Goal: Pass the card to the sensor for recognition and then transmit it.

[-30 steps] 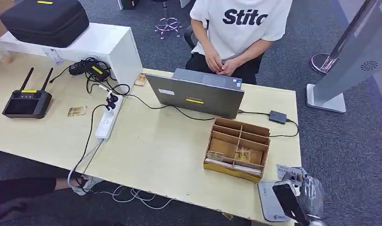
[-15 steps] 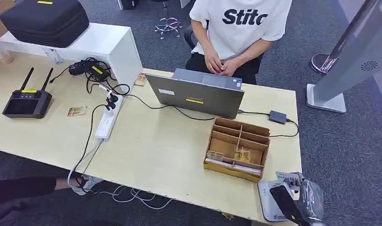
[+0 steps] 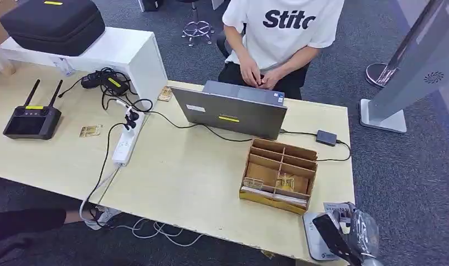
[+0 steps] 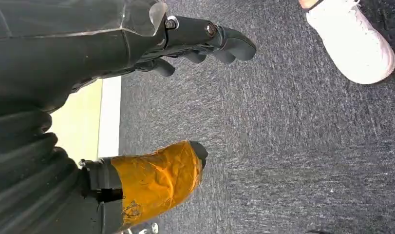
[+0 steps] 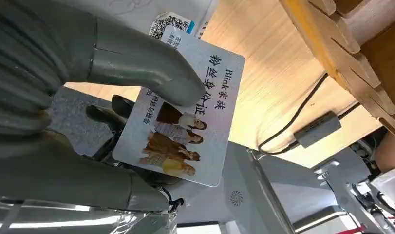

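Moved: my right hand (image 3: 352,233) has come lower and closer to me since a second ago, over the grey sensor pad (image 3: 317,244).
Card: the photo card (image 5: 183,109) sits in my right hand, thumb pressed on its face, fingers behind it.
Which way: I think the sensor pad lies just under the card; its long side points away from my palm.
Left hand: my left hand (image 4: 200,46) hangs by the carpet, fingers curled, holding nothing.
Next: I think the card needs lowering flat onto the pad.
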Motion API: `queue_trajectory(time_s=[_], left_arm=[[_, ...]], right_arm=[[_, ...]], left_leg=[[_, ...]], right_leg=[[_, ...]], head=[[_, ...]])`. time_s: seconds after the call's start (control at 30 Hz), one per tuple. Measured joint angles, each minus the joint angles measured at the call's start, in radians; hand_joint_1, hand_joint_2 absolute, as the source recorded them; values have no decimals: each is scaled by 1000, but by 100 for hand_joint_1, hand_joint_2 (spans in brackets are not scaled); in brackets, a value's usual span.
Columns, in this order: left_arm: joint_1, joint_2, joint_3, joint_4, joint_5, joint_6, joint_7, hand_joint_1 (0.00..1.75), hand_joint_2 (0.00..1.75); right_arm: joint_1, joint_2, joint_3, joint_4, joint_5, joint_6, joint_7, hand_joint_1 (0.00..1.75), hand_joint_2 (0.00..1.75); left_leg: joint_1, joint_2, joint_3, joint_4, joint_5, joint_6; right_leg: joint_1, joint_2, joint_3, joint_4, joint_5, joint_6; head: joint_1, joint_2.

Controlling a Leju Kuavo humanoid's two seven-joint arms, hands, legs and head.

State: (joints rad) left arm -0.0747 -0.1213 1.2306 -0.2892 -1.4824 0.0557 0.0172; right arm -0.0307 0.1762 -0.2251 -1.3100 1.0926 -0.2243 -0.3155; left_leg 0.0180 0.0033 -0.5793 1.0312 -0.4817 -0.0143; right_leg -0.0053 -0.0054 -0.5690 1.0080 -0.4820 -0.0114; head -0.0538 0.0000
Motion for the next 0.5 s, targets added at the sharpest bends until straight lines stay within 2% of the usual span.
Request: queue_trajectory(time_s=[0.2, 0.4, 0.43, 0.47, 0.5], left_arm=[[0, 0, 0, 0, -2, 1, 0, 0, 175], [0, 0, 0, 0, -2, 1, 0, 0, 175], [0, -1, 0, 0, -5, 2, 0, 0, 175], [-1, -3, 0, 0, -10, 2, 2, 0, 175], [-1, -5, 0, 0, -16, 1, 2, 0, 175]], right_arm=[[-3, 1, 0, 3, 3, -59, 5, 175, 175], [-3, 2, 0, 0, 3, -65, 5, 175, 175], [-2, 8, -2, -20, 3, -86, 2, 175, 175], [-1, 35, -4, -103, -6, -104, -12, 175, 175], [-3, 67, 8, -211, -14, -84, -19, 175, 175]], left_leg=[[0, 0, 0, 0, 0, 0], [0, 0, 0, 0, 0, 0], [0, 0, 0, 0, 0, 0], [0, 0, 0, 0, 0, 0], [0, 0, 0, 0, 0, 0]], right_leg=[[0, 0, 0, 0, 0, 0], [0, 0, 0, 0, 0, 0], [0, 0, 0, 0, 0, 0], [0, 0, 0, 0, 0, 0], [0, 0, 0, 0, 0, 0]], head=[[0, 0], [0, 0], [0, 0], [0, 0], [0, 0]])
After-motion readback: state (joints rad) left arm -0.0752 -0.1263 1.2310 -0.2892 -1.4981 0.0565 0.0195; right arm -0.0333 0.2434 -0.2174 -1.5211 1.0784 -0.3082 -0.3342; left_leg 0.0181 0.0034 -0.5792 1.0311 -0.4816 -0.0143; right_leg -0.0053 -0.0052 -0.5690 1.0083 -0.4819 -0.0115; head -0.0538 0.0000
